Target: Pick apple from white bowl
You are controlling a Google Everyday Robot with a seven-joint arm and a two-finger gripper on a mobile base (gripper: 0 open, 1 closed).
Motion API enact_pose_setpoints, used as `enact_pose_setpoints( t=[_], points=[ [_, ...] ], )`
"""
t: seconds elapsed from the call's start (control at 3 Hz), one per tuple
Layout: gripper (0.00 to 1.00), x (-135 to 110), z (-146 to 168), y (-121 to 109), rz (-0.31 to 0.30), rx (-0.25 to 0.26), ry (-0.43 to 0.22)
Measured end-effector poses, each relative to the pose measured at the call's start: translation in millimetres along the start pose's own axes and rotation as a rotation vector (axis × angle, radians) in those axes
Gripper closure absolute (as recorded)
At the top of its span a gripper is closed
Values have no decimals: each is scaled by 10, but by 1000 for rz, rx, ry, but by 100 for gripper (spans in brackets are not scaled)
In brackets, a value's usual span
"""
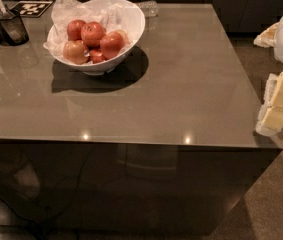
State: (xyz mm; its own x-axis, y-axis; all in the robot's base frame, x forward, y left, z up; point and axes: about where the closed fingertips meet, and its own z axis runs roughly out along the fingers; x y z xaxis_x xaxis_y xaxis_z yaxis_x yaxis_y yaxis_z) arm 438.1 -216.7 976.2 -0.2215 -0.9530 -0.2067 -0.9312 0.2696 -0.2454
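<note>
The white bowl [135, 21] stands on the far left part of a glossy grey-brown table [181, 84]. It is lined with crumpled white paper [63, 11] and holds several apples. Deep red apples lie at the top of the pile [92, 33], to the right [112, 44] and at the back left [75, 28]. A paler blushed apple [75, 52] lies at the front left. My gripper [277, 106] is at the right edge of the view, beside the table's right edge and far from the bowl; nothing shows in it.
A small dark cup with a utensil [12, 26] stands at the far left. A black-and-white marker card [31, 8] lies behind it. A clear plastic object [148, 7] sits behind the bowl. Carpet floor lies to the right.
</note>
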Motion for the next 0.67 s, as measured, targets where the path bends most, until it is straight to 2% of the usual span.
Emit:
enact_pose_setpoints(
  t=[0.67],
  points=[
    [0,-99,-16,-13,18,6,13]
  ],
)
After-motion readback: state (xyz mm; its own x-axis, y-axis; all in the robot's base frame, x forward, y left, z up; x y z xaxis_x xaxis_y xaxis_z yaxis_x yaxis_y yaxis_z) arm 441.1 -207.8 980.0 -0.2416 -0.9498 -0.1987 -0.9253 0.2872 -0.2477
